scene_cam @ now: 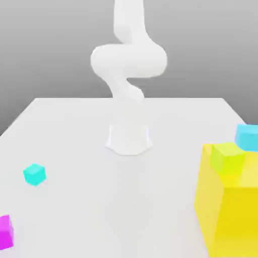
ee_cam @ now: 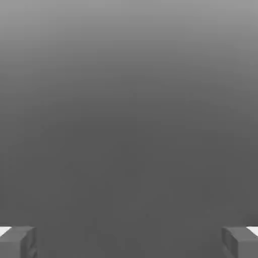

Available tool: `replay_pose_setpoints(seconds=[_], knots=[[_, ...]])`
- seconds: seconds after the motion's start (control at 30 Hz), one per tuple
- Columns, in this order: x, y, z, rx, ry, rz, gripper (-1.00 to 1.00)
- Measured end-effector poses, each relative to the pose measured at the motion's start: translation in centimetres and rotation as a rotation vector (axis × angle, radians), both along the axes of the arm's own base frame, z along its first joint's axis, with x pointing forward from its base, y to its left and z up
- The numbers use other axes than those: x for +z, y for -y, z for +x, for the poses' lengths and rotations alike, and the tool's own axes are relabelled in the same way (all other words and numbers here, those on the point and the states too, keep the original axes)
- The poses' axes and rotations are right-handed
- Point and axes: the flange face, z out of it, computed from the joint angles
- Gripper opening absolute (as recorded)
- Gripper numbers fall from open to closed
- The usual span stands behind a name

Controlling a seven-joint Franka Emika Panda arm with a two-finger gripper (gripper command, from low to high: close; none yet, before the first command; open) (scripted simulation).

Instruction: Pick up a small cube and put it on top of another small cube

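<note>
A small magenta cube (scene_cam: 5,232) lies on the white table (scene_cam: 126,201) at the near corner on the exterior view's left, partly cut by the frame edge. In the hand view my gripper (ee_cam: 129,242) is open: its two grey fingertips (ee_cam: 17,242) stand far apart with nothing between them, facing a plain grey background. The white arm (scene_cam: 128,60) rises from its base (scene_cam: 129,138) at the table's middle and bends upward.
A small cyan cube (scene_cam: 34,174) sits a little beyond the magenta one. On the exterior view's right stands a large yellow block (scene_cam: 229,211) with a small yellow-green cube (scene_cam: 228,157) at its top and another cyan cube (scene_cam: 247,137) behind.
</note>
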Motion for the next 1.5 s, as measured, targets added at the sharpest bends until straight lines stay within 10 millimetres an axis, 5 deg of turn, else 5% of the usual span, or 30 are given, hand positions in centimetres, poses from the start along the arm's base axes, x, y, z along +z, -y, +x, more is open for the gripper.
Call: replay_pose_setpoints(seconds=[0.27,0.5,0.77,0.97,1.1,1.13,1.37,1.5], knots=[[-10.9,7.6,8.2,-0.239,-0.194,0.152,0.00],[-22.0,14.8,11.7,-0.472,-0.350,0.262,0.00],[-36.0,23.4,11.0,-0.771,-0.516,0.359,0.00],[-46.5,28.4,7.6,-0.994,-0.636,0.403,0.00],[-52.7,29.3,6.9,-1.032,-0.655,0.407,0.00],[-54.0,29.3,6.9,-1.034,-0.656,0.408,-1.00],[-54.3,29.3,6.8,-1.035,-0.655,0.408,-1.00],[-49.3,29.1,6.9,-1.028,-0.657,0.407,-1.00]])
